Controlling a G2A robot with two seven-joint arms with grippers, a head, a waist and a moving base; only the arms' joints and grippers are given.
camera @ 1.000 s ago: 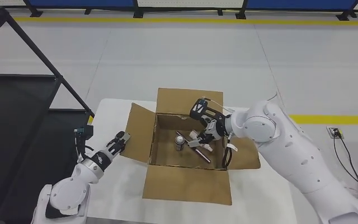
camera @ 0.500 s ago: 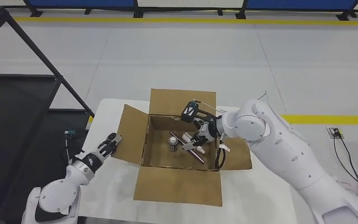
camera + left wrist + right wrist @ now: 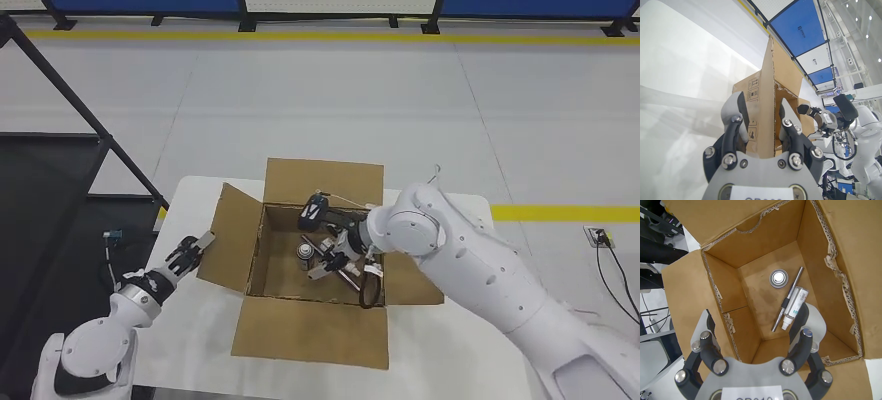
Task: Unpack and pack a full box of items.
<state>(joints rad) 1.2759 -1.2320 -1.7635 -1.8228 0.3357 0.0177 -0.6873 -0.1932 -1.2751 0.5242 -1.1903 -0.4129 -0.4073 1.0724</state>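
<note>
Top view: white table (image 3: pixel 215 330) carries the open cardboard box (image 3: pixel 322 182), all four flaps folded outward, torn corrugated edges along the rim.

Left flap (image 3: pixel 225 235) stands tilted up from the table. Left gripper (image 3: pixel 192 250) is at this flap's outer edge, outside the box. In the left wrist view its fingers (image 3: pixel 742 111) are spread apart and the flap's edge sits in the gap between them; contact with the cardboard cannot be told.

Right gripper (image 3: pixel 328 262) hangs over the box opening, pointing down at the floor of the box. Jaws wide, nothing between them; one fingertip overlaps the bottle in the right wrist view.

Contents on the box floor, three items:
- metal rod (image 3: pixel 787 299) with a dark collar at mid-length, lying flat.
- spray can (image 3: pixel 778 278), upright, just beside the rod's far end, apart from the walls.
- small white spray bottle (image 3: pixel 795 306), lying flat alongside the rod, touching it.
</note>
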